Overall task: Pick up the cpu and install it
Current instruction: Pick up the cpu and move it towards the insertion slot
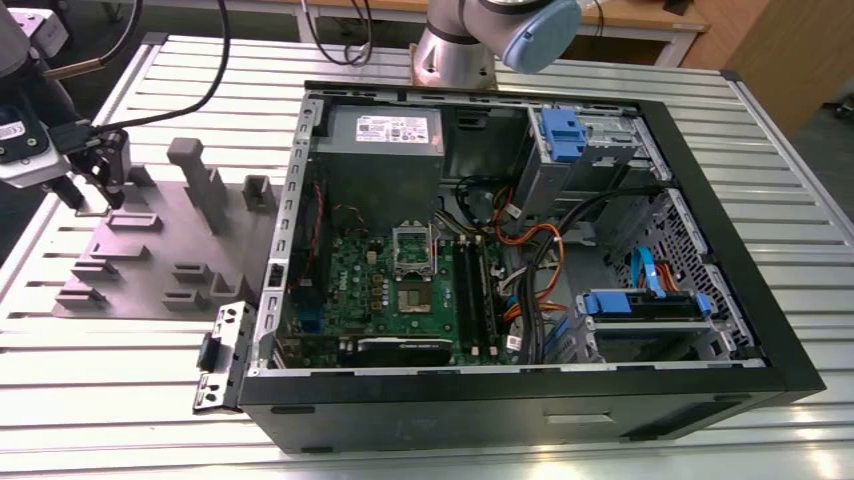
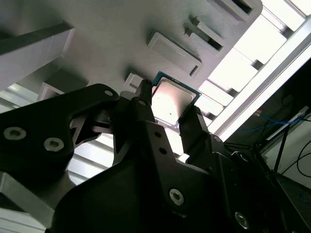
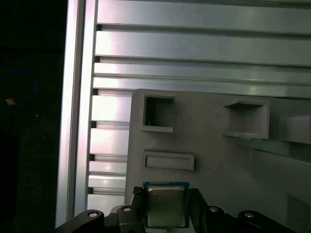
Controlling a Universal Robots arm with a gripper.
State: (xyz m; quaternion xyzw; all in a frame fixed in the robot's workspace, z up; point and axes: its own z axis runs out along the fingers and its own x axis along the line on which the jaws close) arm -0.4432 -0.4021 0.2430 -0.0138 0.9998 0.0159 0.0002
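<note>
Cpu (image 3: 166, 206), small flat square silver-topped chip, clamped by its edges in black gripper (image 2: 170, 105), over grey plastic fixture plate (image 3: 218, 160).

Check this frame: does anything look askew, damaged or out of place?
Nothing stands out. The cpu sits square at the gripper over the grey fixture plate, and the open computer case looks intact.
</note>
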